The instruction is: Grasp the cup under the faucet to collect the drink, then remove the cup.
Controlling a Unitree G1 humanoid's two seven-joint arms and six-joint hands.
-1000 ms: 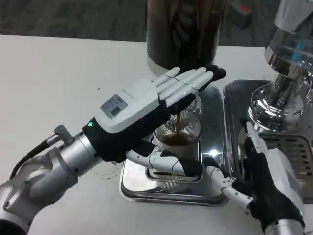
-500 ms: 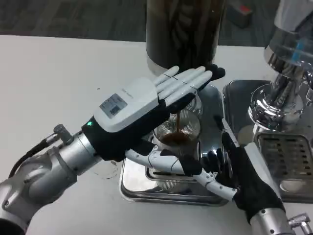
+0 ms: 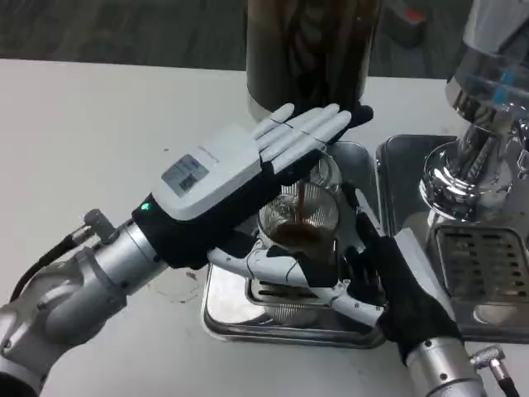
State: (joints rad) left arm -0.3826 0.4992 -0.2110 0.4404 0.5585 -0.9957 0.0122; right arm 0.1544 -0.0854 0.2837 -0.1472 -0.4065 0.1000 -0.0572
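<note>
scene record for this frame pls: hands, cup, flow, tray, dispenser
left hand: above the cup, fingers stretched flat toward the dispenser, thumb below by the cup's near side; a grip cannot be confirmed
right hand: at the cup's right side, fingers apart, close to or touching it; contact unclear
cup: clear, upright on the tray, dark drink pooled in it
flow: thin dark stream falling into the cup
tray: shiny metal, on the white table
dispenser: dark, on the back part of the tray
</note>
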